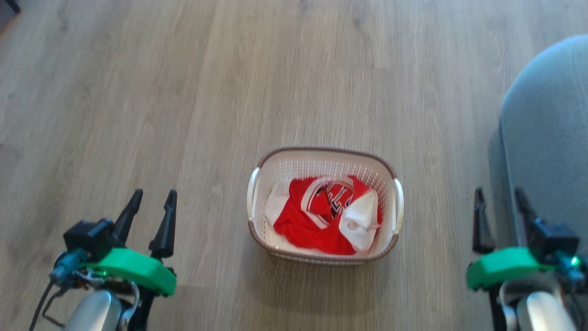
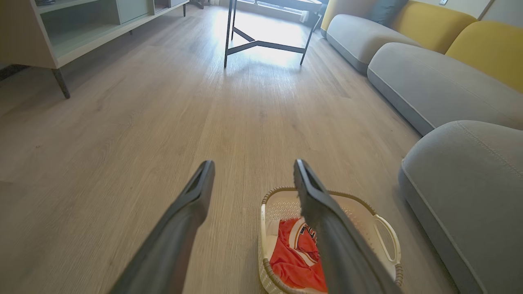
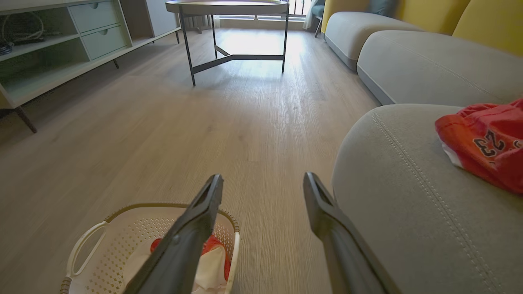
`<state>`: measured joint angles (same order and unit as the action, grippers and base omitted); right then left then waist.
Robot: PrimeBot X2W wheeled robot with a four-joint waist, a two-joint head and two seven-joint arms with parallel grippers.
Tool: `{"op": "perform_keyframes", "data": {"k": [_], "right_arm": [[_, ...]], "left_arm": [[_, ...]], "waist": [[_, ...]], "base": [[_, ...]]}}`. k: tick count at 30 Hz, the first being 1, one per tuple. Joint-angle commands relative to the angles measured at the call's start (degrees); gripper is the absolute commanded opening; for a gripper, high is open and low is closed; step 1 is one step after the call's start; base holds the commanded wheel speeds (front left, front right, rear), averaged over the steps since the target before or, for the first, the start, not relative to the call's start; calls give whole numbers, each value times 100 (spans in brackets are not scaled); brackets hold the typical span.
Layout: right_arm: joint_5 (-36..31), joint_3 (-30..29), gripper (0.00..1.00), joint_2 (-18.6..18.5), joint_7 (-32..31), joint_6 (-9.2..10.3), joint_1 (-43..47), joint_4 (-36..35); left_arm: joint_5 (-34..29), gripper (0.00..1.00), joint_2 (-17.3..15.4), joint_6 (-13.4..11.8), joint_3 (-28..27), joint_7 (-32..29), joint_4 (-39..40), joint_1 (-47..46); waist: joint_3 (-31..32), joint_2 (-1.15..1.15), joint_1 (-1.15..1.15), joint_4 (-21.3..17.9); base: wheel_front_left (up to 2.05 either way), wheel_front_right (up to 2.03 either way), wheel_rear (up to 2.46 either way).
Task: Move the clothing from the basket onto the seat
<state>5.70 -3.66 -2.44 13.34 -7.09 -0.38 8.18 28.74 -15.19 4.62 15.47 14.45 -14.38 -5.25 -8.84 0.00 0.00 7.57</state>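
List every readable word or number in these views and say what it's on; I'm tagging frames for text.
"23": dark numerals on the red garment lying on the seat.
Emblem print on the clothing in the basket: folded and blurred, not readable.

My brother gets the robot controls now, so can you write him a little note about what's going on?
Left gripper: open, empty, over the floor to the left of the basket.
Right gripper: open, empty, between the basket and the seat.
Done: one red garment lies on the seat.
Left: the red-and-white clothing in the basket needs moving onto the seat.
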Motion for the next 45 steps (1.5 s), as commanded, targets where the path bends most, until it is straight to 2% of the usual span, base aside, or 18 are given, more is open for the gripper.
{"op": "perform_keyframes", "data": {"k": [1, 9, 10, 19, 29, 38, 45], "right_arm": [[-57, 45, 100, -44, 84, -40, -357, -293], [-121, -262, 100, -44, 143, -40, -1070, -828], [-121, -262, 100, -44, 143, -40, -1070, -828], [-54, -290, 100, -44, 163, -40, -1920, -1325], [247, -269, 100, -43, 165, -40, -2079, -1667], [413, -97, 100, -43, 165, -40, -2157, -1755], [553, 1, 100, -43, 165, -40, -2103, -1808]], "left_arm": [[-77, 100, -52, 52, -246, 54, 193, -468], [-138, 100, -47, 215, 84, 47, 239, -1440], [-138, 100, -47, 215, 84, 47, 239, -1440], [-322, 100, -215, 271, 600, -115, 198, -2632], [-433, 100, -201, 283, 1242, -527, -243, -3407], [-730, 100, 112, 267, 1748, -1436, -662, -4309], [-807, 100, 343, 119, 1962, -2297, -1174, -4781]], "waist": [[-367, 0, 0, -64], [-1708, 0, 0, -332], [-1708, 0, 0, -332], [-2996, 0, 0, -848], [-3668, 0, 0, -1308], [-4243, 0, 0, -1531], [-4392, 0, 0, -1791]], "base": [[0, 0, 0], [0, 0, 0], [0, 0, 0], [0, 0, 0], [0, 0, 0], [0, 0, 0], [0, 0, 0]]}}
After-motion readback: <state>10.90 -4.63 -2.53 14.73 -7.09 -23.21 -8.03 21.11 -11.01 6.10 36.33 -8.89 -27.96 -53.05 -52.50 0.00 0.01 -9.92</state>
